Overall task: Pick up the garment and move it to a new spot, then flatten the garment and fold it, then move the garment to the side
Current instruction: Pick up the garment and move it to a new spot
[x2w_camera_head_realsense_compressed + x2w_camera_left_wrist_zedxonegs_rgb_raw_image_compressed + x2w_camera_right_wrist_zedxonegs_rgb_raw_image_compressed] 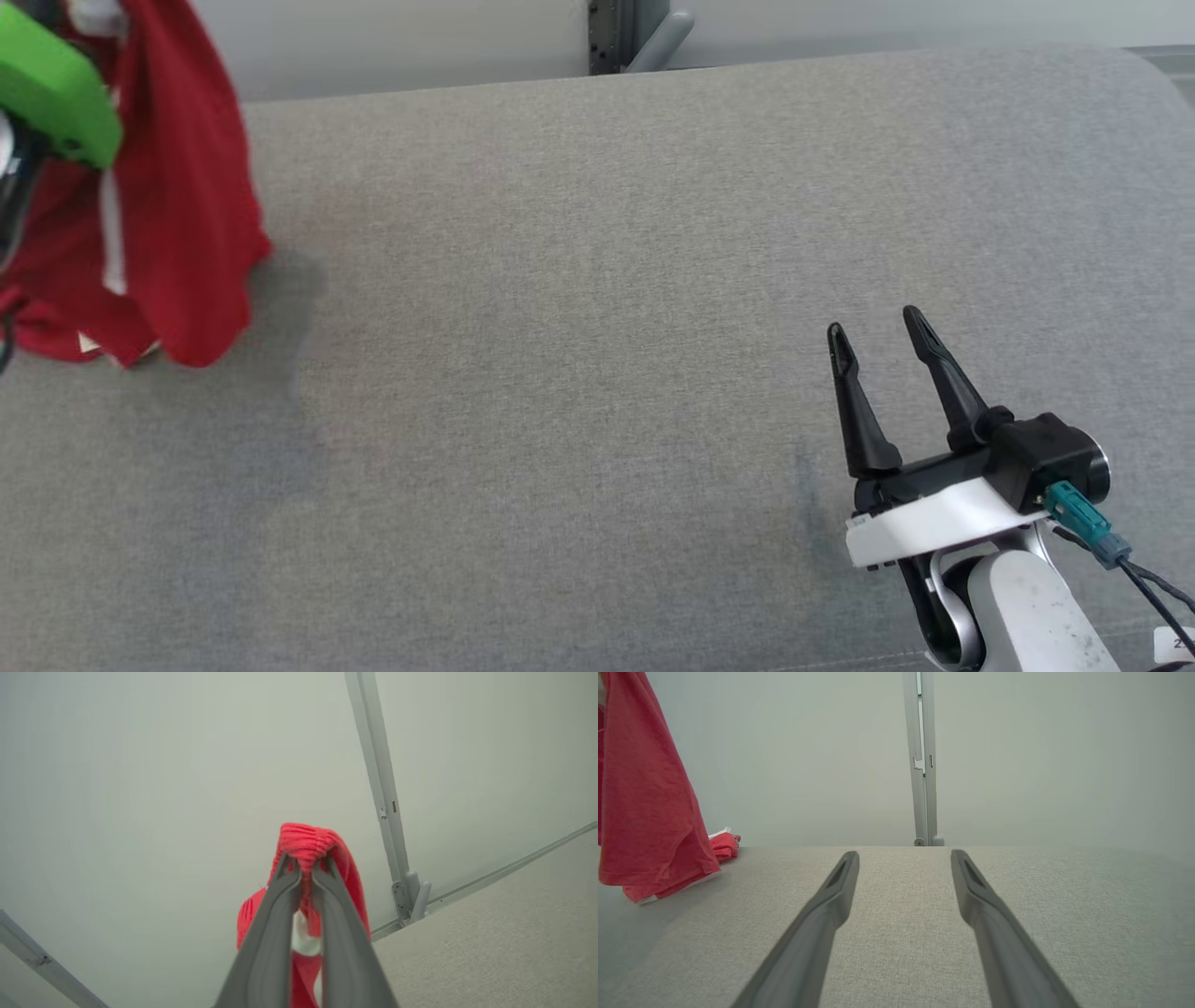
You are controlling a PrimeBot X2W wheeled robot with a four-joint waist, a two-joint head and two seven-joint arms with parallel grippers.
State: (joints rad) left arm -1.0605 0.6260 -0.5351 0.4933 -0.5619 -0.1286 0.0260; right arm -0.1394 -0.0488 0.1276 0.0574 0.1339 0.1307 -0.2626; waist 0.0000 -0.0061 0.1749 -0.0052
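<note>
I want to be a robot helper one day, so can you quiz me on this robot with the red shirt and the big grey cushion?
1. True or false: the red fabric garment lies spread flat on the grey woven cushion surface.
2. Which jaws pinch the garment? A) left jaws B) right jaws C) both
3. Fill in the gap: the right jaws stand ___ above the cushion, holding nothing.

Key:
1. False: it hangs bunched from above.
2. A.
3. Open.
</note>
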